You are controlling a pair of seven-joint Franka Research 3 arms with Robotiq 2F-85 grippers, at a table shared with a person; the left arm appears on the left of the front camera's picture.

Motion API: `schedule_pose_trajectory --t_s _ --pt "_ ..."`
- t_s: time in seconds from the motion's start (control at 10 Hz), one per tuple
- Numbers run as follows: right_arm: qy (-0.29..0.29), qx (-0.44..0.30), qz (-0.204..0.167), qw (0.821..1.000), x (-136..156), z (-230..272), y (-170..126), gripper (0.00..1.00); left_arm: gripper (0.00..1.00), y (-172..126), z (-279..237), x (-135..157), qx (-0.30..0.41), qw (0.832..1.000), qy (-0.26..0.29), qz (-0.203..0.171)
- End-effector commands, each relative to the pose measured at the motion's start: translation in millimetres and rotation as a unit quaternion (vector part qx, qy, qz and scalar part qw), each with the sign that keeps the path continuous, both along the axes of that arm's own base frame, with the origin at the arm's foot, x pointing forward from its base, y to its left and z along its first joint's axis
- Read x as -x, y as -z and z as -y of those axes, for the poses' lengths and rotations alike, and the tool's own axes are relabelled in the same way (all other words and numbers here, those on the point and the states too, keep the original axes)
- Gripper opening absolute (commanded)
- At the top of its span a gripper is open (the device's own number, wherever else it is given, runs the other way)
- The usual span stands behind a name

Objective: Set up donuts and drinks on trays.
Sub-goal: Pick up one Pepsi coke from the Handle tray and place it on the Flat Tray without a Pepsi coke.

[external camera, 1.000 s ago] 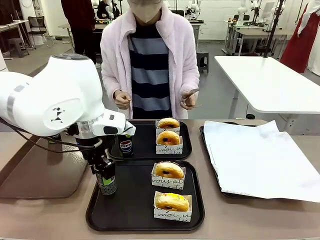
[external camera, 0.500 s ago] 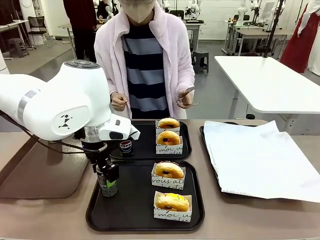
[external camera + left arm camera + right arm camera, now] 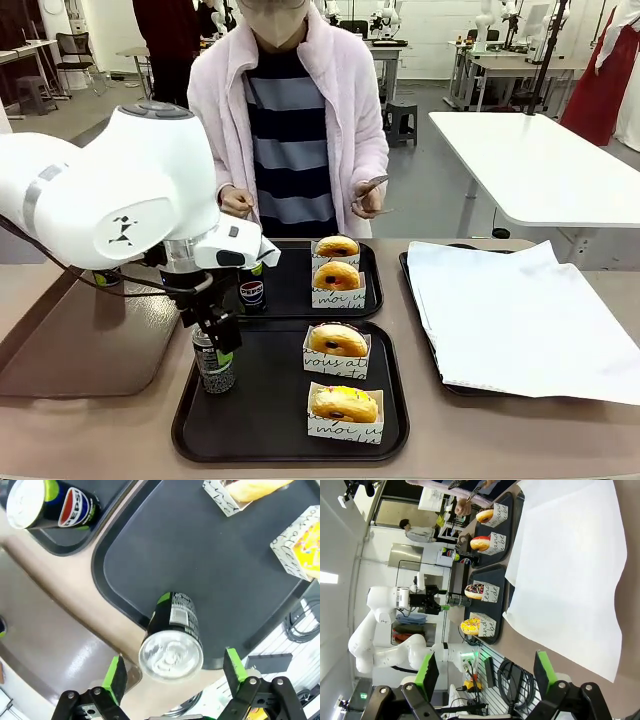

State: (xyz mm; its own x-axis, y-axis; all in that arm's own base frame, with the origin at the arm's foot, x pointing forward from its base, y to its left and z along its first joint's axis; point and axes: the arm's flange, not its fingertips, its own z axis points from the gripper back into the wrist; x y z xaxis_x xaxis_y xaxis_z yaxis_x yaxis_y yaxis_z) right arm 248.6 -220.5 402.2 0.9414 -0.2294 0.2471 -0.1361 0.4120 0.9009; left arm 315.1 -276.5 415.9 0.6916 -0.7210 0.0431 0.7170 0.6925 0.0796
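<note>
The left tool (image 3: pixel 172 672) is seen with its green pads (image 3: pixel 116 674) spread wide on either side of a drink can (image 3: pixel 172 636), no pad touching it; in the front view the same tool (image 3: pixel 222 335) hangs just above the can (image 3: pixel 214 368). The can stands upright at the left edge of the near black tray (image 3: pixel 262 420), released there. On the right half of that tray two donuts in white paper holders are set one behind the other, a yellow-glazed one (image 3: pixel 345 404) nearer and a golden-brown one (image 3: pixel 337 341) behind it. Just beyond lies the far black tray (image 3: pixel 295 290), where a second can (image 3: pixel 252 292) with a round logo stands at the left and two more donuts (image 3: pixel 337 275) sit at the right. The right tool (image 3: pixel 485 672) is seen open, nothing between its pads, above the right end of the bench (image 3: pixel 520 440). A sheet of white paper (image 3: pixel 510 315) covers another tray at the right, and a brown tray (image 3: pixel 80 345) lies at the left. A person (image 3: pixel 290 120) in a pink jacket stands at the far side, hands held before the body.
</note>
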Motion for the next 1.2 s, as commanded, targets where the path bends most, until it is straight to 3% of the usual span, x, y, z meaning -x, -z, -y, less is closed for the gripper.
schedule_pose_trajectory --t_s 0.0,0.2,0.5,0.6,1.0,1.1 --pt "0.000 -0.005 0.006 1.000 0 0 0 1.00 1.00 -36 -6 16 -0.012 1.000 -0.014 0.024" --pt "0.000 -0.005 0.006 1.000 0 0 0 1.00 1.00 -63 -18 21 0.008 0.999 -0.024 0.036" --pt "0.000 -0.005 0.006 1.000 0 0 0 1.00 1.00 -69 -38 5 0.010 0.995 -0.095 0.041" --pt "0.000 -0.005 0.006 1.000 0 0 0 1.00 1.00 -77 -27 16 0.018 0.998 -0.036 0.043" --pt "0.000 -0.005 0.006 1.000 0 0 0 1.00 1.00 -77 -29 15 0.020 0.998 -0.048 0.042" --pt "0.000 -0.005 0.006 1.000 0 0 0 1.00 1.00 -74 -57 6 0.018 0.997 -0.070 0.039"
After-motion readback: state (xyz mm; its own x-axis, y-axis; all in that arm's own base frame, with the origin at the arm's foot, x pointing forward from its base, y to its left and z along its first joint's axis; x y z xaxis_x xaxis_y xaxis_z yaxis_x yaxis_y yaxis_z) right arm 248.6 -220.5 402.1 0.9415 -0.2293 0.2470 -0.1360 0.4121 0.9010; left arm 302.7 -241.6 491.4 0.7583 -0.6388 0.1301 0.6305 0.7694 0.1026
